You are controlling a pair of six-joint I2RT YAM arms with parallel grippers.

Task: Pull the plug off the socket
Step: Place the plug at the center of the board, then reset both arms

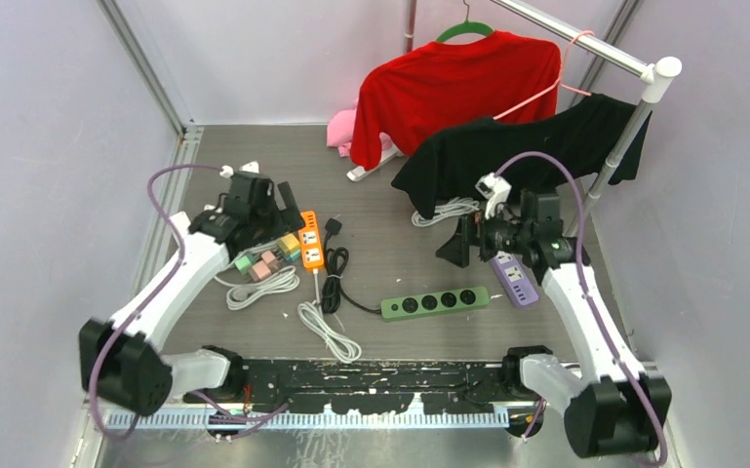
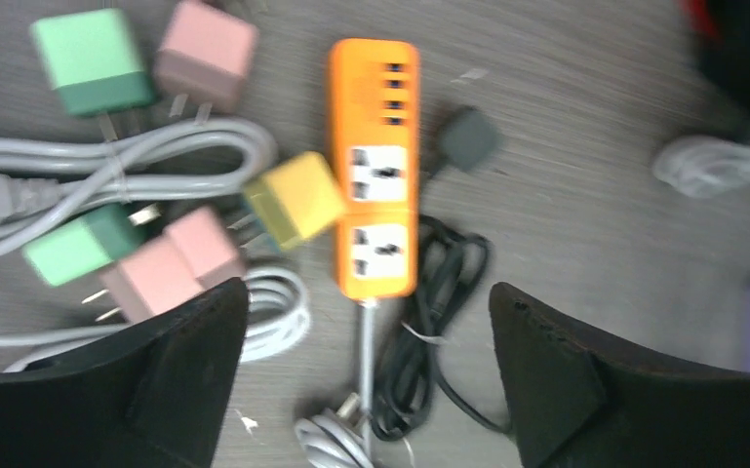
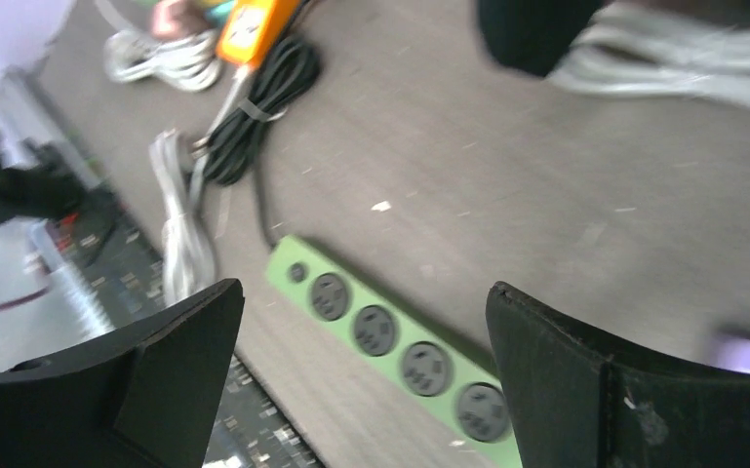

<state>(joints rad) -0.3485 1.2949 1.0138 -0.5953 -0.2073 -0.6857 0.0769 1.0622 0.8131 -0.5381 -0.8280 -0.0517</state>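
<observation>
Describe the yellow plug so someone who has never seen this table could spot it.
Start on the left half of the table, where the orange power strip lies. The yellow plug sits against the strip's side, next to green plugs and pink plugs. It is the only yellow one.

The orange power strip (image 2: 374,166) and the yellow plug (image 2: 297,198) are seen as smooth plastic with a slight shine. The table (image 2: 585,175) is shown with a matt, wood-like grain. The red shirt (image 1: 453,93) is made of soft cloth, and the rail (image 1: 616,54) of shiny metal.
</observation>
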